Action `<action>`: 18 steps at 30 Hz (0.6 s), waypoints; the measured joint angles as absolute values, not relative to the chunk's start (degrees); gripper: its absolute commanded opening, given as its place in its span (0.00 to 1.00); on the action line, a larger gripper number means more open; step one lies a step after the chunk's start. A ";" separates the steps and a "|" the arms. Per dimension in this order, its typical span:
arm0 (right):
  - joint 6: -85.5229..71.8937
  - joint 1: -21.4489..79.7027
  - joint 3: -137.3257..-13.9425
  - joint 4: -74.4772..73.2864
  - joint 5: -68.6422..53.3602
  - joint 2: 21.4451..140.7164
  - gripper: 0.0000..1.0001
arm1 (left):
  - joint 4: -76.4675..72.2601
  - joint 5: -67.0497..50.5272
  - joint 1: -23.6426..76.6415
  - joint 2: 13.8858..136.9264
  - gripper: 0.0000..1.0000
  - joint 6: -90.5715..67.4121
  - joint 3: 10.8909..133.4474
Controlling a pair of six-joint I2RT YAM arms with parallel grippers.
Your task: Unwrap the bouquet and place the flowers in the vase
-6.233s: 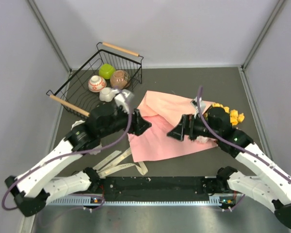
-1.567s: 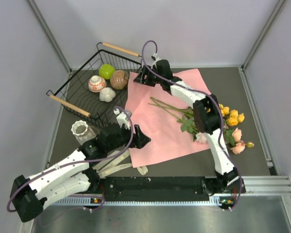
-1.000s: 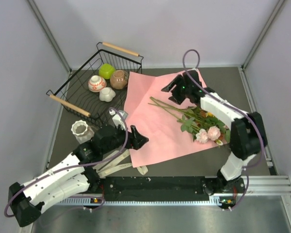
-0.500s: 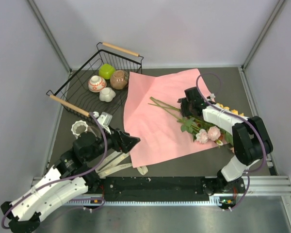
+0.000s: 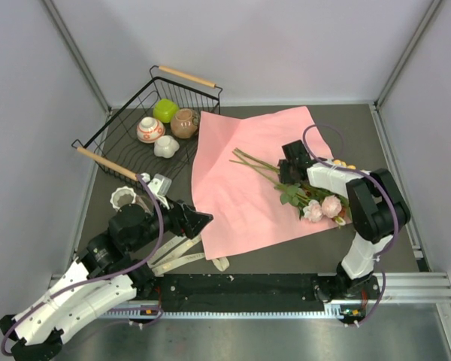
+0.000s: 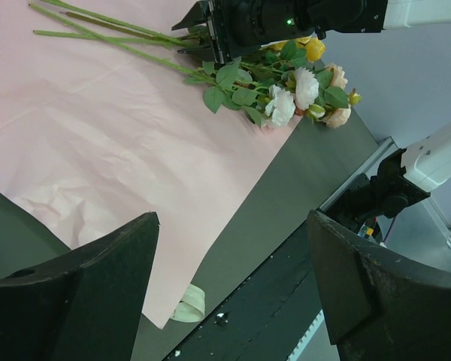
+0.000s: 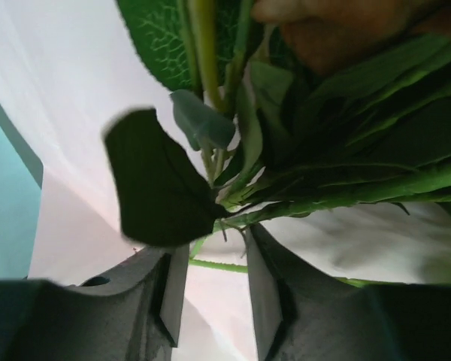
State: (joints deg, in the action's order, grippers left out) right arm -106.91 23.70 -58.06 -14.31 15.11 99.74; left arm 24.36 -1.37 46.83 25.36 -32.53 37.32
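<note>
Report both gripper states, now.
Left gripper: open, empty.
Right gripper: jaws either side of the flower stems; whether it grips them cannot be told.

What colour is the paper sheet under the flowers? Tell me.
The paper is pink, clearest from the top camera.

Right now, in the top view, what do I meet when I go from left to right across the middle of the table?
vase → left gripper → right gripper → flower heads

Pink paper (image 5: pixel 240 203); pink/yellow flowers (image 5: pixel 325 204) w/ green stems (image 5: pixel 254 161); white ribbed vase (image 5: pixel 125 198).
</note>
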 measured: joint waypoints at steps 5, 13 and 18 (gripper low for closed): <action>-109.43 23.73 -58.06 -14.37 15.14 101.08 0.16 | 24.95 -0.51 46.83 25.41 0.85 -31.27 37.95; -110.76 23.70 -58.06 -14.41 15.09 100.88 0.07 | 25.63 0.58 46.83 25.41 0.85 -30.33 38.09; -111.28 23.70 -57.71 -14.59 15.09 97.38 0.00 | 25.74 0.80 46.83 25.41 0.85 -30.30 38.09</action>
